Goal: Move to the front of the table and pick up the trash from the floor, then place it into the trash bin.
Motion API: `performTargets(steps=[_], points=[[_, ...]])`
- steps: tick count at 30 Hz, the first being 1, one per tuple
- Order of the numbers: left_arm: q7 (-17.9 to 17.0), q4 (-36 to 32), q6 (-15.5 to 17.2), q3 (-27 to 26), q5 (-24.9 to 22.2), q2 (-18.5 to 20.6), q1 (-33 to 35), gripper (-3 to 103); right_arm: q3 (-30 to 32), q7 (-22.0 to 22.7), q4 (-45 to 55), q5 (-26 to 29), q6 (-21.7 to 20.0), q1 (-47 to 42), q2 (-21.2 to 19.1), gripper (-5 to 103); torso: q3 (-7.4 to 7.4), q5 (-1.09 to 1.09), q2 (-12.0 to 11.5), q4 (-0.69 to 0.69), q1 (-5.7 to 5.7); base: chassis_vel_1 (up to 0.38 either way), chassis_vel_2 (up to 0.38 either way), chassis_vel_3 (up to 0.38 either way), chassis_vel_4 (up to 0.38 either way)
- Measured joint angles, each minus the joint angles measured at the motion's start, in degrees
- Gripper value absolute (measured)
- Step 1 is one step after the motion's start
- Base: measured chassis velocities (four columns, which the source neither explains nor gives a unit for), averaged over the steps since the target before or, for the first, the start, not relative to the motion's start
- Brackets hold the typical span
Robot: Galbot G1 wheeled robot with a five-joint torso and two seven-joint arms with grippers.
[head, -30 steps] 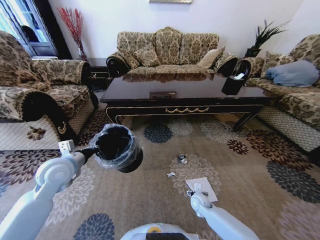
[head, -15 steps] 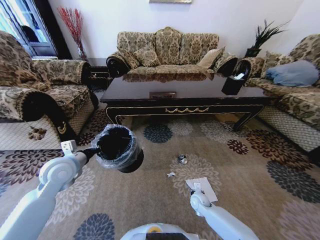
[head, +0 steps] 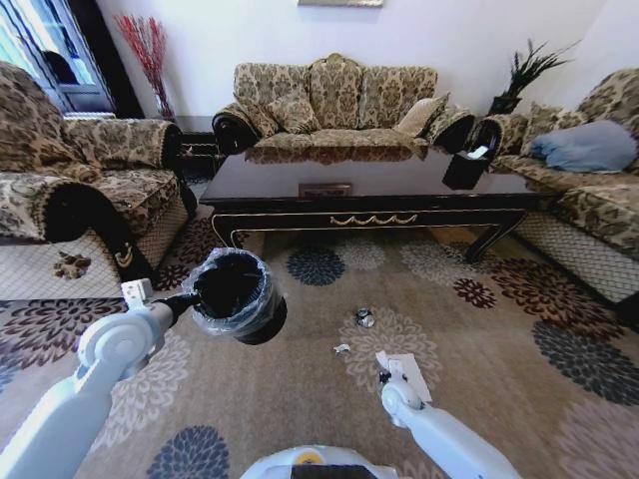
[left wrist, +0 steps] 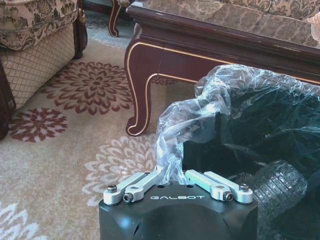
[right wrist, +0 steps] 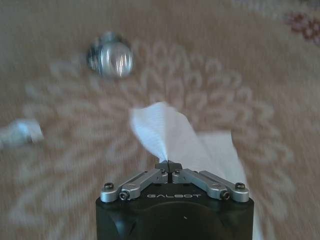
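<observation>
With the robot already before the long dark glossy wood table (head: 369, 190), its right gripper (right wrist: 169, 166) has its jaws pinching the flat white paper sheet (right wrist: 170, 135) just off the beige flowered carpet (head: 499, 329), while the left gripper (left wrist: 178, 175) clamps the black plastic-lined bin (head: 235, 294) aloft, and the silvery foil wad (head: 364, 318) and white scrap (head: 341, 348) remain unpicked.

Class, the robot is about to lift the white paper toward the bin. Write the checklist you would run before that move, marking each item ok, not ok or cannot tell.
1. Right gripper shut on the paper sheet: ok, one corner pinched.
2. Whole sheet off the floor: not ok, part lies flat.
3. Left gripper holding the trash bin by its liner: ok.
4. Bin mouth open and facing up: ok.
5. Foil wad and white scrap collected: not ok, both on the carpet.
6. Grip firm enough to carry: cannot tell.
</observation>
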Motion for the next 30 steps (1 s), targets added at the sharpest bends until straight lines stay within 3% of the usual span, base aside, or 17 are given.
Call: performTargets(steps=[7, 17, 20, 23, 30], points=[[0.06, 0.02, 0.0, 0.26, 0.2, -0.7, -0.06, 2, 3.25, -2.32, 3.31, -1.66, 3.53, 0.03, -1.79, 0, 0.0, 0.01, -0.01, 0.0, 0.0, 0.0, 0.0, 0.0, 0.0], [0.06, -1.08, 0.0, 0.36, 0.41, -1.5, 0.7, 2, 7.61, -6.82, 18.76, -1.38, 8.89, 4.39, -6.29, 0, 0.0, 0.0, 0.0, 0.0, 0.0, 0.0, 0.0, 0.0, 0.0], [0.04, -1.38, 0.0, 0.56, 0.54, -1.97, 0.82, 2, 7.07, -7.87, 23.21, -1.06, 10.32, 6.9, -7.21, 0, 0.0, -0.01, 0.0, 0.0, 0.0, 0.0, 0.0, 0.0, 0.0], [0.01, -1.37, 0.0, 1.14, 1.13, -2.73, 1.08, 2, 4.44, -11.51, 27.5, -0.93, 14.4, 11.97, -8.02, 0, 0.01, 0.0, 0.0, 0.01, 0.0, 0.0, 0.0, 0.0, 0.0], [0.01, -0.51, 0.0, 1.83, 1.25, -3.33, 0.34, 2, -2.19, -16.56, 30.33, -0.97, 19.92, 20.99, -10.45, 0, 0.0, -0.01, 0.0, 0.0, 0.0, 0.0, 0.0, 0.0, 0.0]])
